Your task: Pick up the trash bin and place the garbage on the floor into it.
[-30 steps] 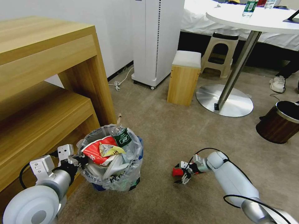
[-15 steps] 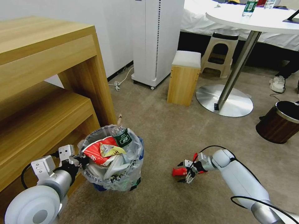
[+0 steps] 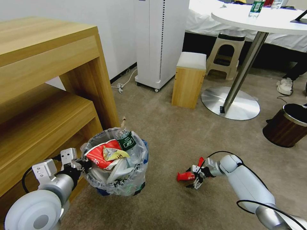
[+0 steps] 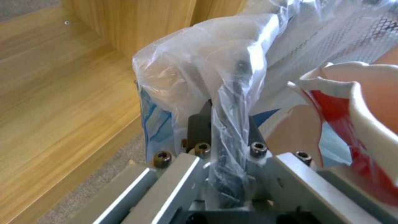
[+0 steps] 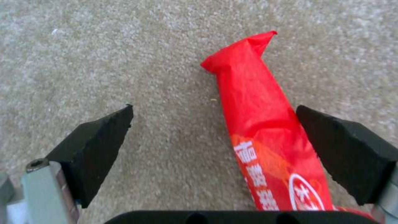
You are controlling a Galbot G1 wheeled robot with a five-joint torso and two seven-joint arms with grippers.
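The trash bin (image 3: 116,179), whitish with blue, green and black patches and a clear blue-edged liner, stands on the beige floor (image 3: 166,134) beside the wooden shelf. It is heaped with garbage: a red-and-white wrapper (image 3: 99,155), a green-label bottle (image 3: 126,140) and a wooden stick (image 3: 123,121). My left gripper (image 3: 78,164) is shut on the bin's rim; in the left wrist view the left gripper (image 4: 226,121) pinches rim and liner (image 4: 199,62). A red wrapper (image 3: 185,176) lies on the carpet. My right gripper (image 3: 194,179) is low over it, open. In the right wrist view the red wrapper (image 5: 265,130) lies between the right gripper's (image 5: 214,109) spread jaws.
A wooden shelf unit (image 3: 48,80) stands close on the left. Farther off are a white appliance (image 3: 160,41) with a floor cable (image 3: 121,86), a wooden stool (image 3: 189,80), the round table's metal base (image 3: 233,105) and a brown wood-grain bin (image 3: 286,126). Open carpet lies between bin and wrapper.
The right gripper has slid a little to the right along the red wrapper, so more of the wrapper shows. The left gripper and the bin have not moved.
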